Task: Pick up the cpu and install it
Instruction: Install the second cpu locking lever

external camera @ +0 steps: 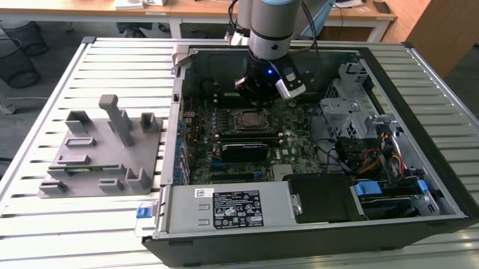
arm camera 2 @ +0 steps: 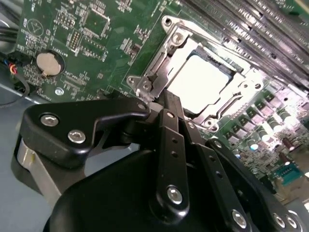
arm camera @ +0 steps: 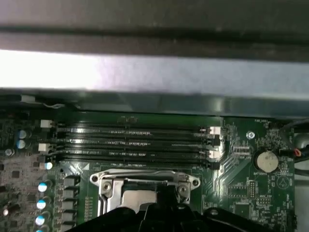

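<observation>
On a slatted metal worktop lies an open black computer case. The small silvery square cpu already sits inside the metal-framed motherboard socket, mid-frame in the second wrist view. The black claw hangs just above it, its fingers drawn together and empty.

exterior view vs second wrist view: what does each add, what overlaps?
Exterior view alone: the open computer case on a slatted table, the grey fixture block at the exterior view's left of the case, the arm reaching down over the motherboard, and the power supply.
Second wrist view alone: the cpu lying in the socket, its silvery top exposed, a coin cell battery, and the gripper linkage close up, just beside the socket frame.
Both: the green motherboard and the metal-framed socket.
</observation>
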### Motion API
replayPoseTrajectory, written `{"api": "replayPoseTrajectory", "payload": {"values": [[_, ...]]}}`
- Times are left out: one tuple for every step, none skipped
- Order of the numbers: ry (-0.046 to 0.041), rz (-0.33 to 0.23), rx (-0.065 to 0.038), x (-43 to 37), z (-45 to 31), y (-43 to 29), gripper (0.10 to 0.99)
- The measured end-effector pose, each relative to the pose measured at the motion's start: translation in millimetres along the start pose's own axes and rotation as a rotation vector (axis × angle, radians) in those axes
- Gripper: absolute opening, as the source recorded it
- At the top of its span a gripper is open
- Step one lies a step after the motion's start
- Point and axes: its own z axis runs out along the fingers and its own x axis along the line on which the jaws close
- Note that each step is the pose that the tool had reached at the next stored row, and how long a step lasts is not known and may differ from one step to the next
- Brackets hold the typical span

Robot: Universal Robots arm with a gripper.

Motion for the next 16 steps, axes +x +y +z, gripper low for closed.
{"api": "replayPoseTrajectory", "payload": {"values": [[-0.0002,0.0,0.0,-0.1,-2.7,0.2,0.106],[-0.0001,0.0,0.0,-0.1,-6.6,0.5,0.106],[-0.0002,0.0,0.0,-0.2,-11.1,0.8,0.106],[-0.0001,0.0,0.0,-0.2,-15.6,1.2,0.106],[-0.0002,0.0,0.0,-0.3,-19.8,1.5,0.106],[0.0002,0.0,0.0,-0.3,-22.1,1.5,0.106],[0.0008,0.0,0.0,-0.4,-22.7,0.9,0.106],[0.0013,0.0,0.0,-0.4,-22.9,-0.4,0.106],[0.0017,0.0,0.0,-0.3,-23.1,-2.6,0.106],[0.0017,0.0,0.0,-0.2,-23.3,-5.3,0.106],[0.0016,0.0,0.0,-0.1,-23.5,-8.2,0.106],[0.0016,0.0,0.0,0.0,-23.8,-11.7,0.106],[0.0017,0.0,0.0,0.0,-24.1,-15.6,0.106],[0.0016,0.0,0.0,0.1,-24.3,-19.7,0.106],[0.0016,0.0,0.0,0.3,-24.5,-23.1,0.106],[0.0017,0.0,-0.001,0.3,-24.8,-27.1,0.106]]}}
